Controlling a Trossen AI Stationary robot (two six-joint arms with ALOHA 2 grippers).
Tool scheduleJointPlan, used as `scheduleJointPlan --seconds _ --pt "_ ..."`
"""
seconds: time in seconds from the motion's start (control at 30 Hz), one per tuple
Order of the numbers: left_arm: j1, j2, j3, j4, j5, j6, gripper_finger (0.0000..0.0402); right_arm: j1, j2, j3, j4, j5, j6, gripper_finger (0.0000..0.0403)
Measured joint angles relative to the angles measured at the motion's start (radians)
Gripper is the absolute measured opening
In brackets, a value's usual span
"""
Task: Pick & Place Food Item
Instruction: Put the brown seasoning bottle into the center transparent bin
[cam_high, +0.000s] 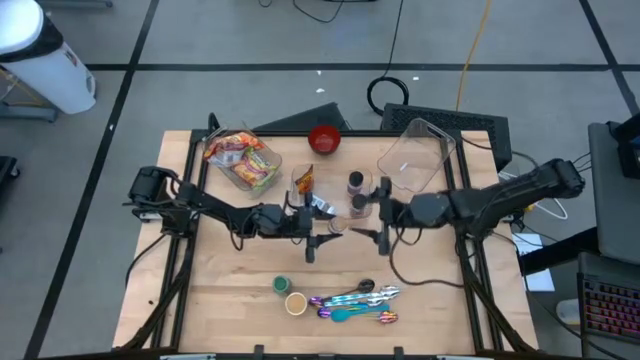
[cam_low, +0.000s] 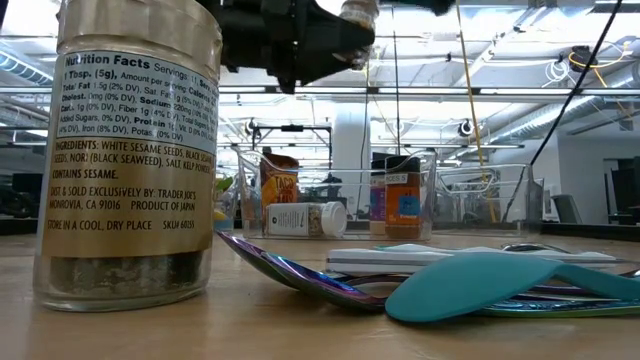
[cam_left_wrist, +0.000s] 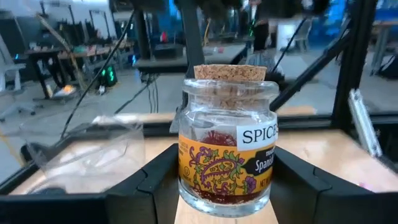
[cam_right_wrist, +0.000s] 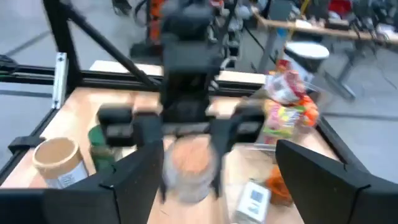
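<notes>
Spice jar (cam_left_wrist: 227, 140): label only wrist-visible.

The middle of the table (cam_high: 420, 290) is crowded: the left gripper (cam_high: 322, 232) and right gripper (cam_high: 368, 212) face each other closely, with spice jars (cam_high: 355, 184) just behind. Spoons (cam_high: 355, 302) and two small jars (cam_high: 290, 295) block the front edge. Bare wood lies at the front corners.
</notes>
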Motion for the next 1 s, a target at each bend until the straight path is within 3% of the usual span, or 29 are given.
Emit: scheduleJointPlan --seconds 0.27,0.43,0.6,1.0 --pt "0.054 0.121 0.0 0.148 0.027 -0.03 0.0196 -0.077 0.225 0.611 -0.707 -0.001 0.012 0.0289" --pt "0.076 0.156 0.0 0.172 0.033 -0.058 0.0196 -0.105 0.414 0.849 -1.005 -0.037 -0.022 0.0287" --pt "0.07 0.158 0.0 0.173 0.035 -0.056 0.0196 -0.13 0.528 0.898 -1.109 -0.159 -0.041 0.0288" --pt "0.061 0.16 -0.003 0.136 0.036 -0.046 0.0196 -0.142 0.621 0.841 -1.127 -0.159 -0.039 0.0283"
